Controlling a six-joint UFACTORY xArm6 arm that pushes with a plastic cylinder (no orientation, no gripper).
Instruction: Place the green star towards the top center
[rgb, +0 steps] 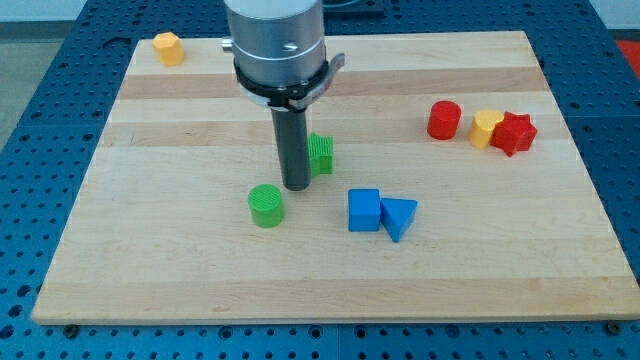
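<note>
The green star (320, 153) sits near the board's middle, partly hidden behind my dark rod. My tip (296, 186) rests on the board at the star's lower left, touching or almost touching it. A green cylinder (266, 205) stands just to the lower left of the tip, a short gap away.
A blue cube (364, 210) and a blue triangle (398, 217) lie to the lower right of the tip. A red cylinder (444, 120), a yellow block (486, 128) and a red star (514, 133) sit at the right. A yellow block (168, 47) sits at the wooden board's (150, 260) top left.
</note>
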